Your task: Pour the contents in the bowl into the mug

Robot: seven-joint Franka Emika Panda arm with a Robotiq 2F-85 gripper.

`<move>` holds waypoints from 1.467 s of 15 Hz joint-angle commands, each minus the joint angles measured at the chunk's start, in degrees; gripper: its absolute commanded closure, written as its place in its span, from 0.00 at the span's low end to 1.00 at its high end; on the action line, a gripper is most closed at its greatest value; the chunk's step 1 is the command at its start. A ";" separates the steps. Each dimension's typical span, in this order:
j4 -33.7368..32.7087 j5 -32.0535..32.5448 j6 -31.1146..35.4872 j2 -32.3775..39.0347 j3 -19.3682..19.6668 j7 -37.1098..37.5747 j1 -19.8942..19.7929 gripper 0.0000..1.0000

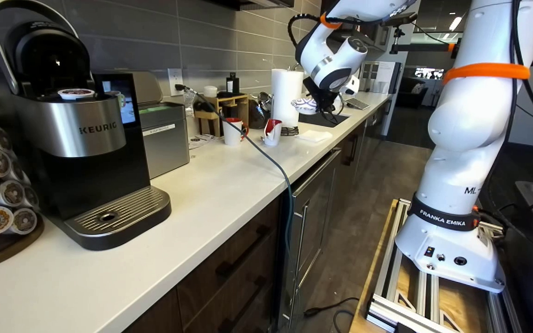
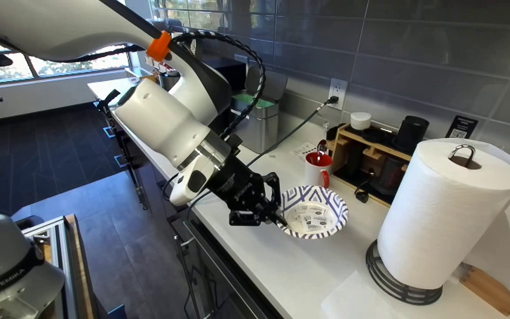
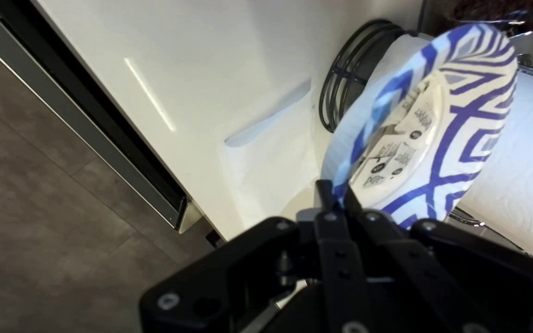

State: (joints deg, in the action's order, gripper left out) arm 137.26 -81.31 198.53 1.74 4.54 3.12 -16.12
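The bowl (image 2: 301, 195) is white with a blue pattern and holds several small paper packets (image 2: 312, 217). It is held above the counter and also shows in an exterior view (image 1: 304, 106). In the wrist view the bowl (image 3: 463, 143) appears tilted with the packets inside. My gripper (image 2: 279, 216) is shut on the bowl's near rim, with the fingertips (image 3: 336, 196) on both sides of it. A white mug with red inside and a red handle (image 2: 318, 170) stands behind the bowl. In an exterior view this mug (image 1: 232, 132) stands beside a second red-and-white mug (image 1: 272, 132).
A paper-towel roll (image 2: 450, 212) on a black wire stand is close to the bowl. A wooden organizer (image 2: 370, 155) stands behind the mug. A cable (image 1: 266, 155) crosses the counter. A white napkin (image 1: 315, 136) lies near the edge. A coffee machine (image 1: 86, 129) stands farther along.
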 commanded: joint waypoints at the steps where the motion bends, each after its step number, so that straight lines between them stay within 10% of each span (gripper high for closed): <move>1: -2.82 -3.56 8.25 2.72 -1.74 -3.66 2.02 0.99; 22: -18.69 -4.28 39.53 17.28 -3.24 -33.54 12.04 0.99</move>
State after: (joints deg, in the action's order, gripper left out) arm 122.20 -84.26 234.26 15.55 -0.81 -27.55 -6.83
